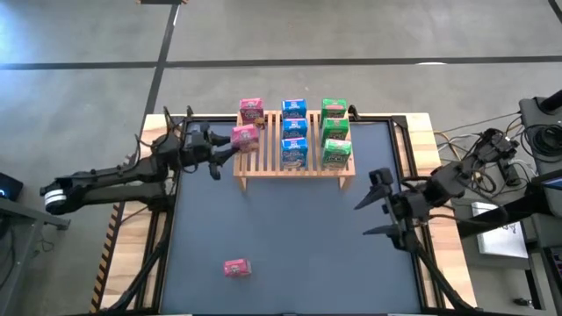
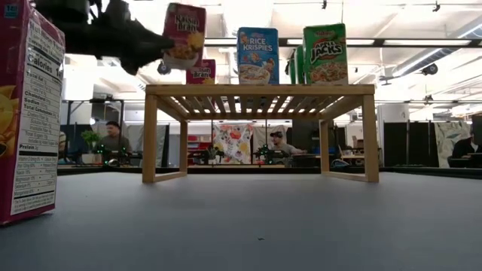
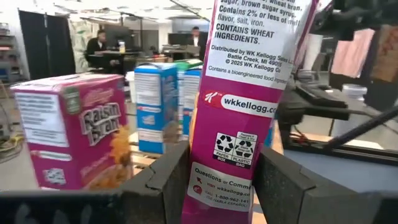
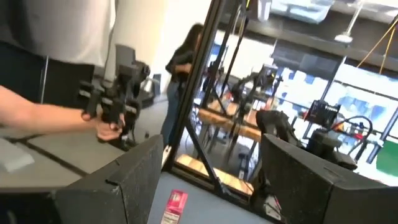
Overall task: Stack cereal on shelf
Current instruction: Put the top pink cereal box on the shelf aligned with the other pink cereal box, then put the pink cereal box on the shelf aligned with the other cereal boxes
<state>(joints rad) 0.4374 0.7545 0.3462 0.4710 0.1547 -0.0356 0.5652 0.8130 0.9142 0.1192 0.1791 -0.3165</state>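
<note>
The light wooden shelf (image 1: 255,167) stands at the table's far middle. On its slats stand three blue cereal boxes (image 1: 294,130), three green ones (image 1: 335,132) and a pink one (image 1: 251,110). My left gripper (image 1: 221,146) reaches in from the table's left and is shut on a second pink box (image 1: 245,136) over the shelf's left part. A third pink box (image 1: 237,268) lies on the table near its front edge. My right gripper (image 1: 364,215) hangs open over the table's right side, holding nothing. My left gripper pinches the pink box's lower part (image 3: 225,186) between its two fingers (image 3: 166,183), one on each broad face, the narrow printed side toward the wrist. The fingers come in level from the table's left. The box (image 2: 183,34) stands a little tilted, lifted clear above the shelf top.
The black-framed dark table (image 1: 290,246) has free room in front of the shelf. Cables and gear lie beyond the right edge (image 1: 500,158). In the right wrist view a person's hand (image 4: 109,127) holds a device beyond the table. People sit in the room behind (image 2: 113,139).
</note>
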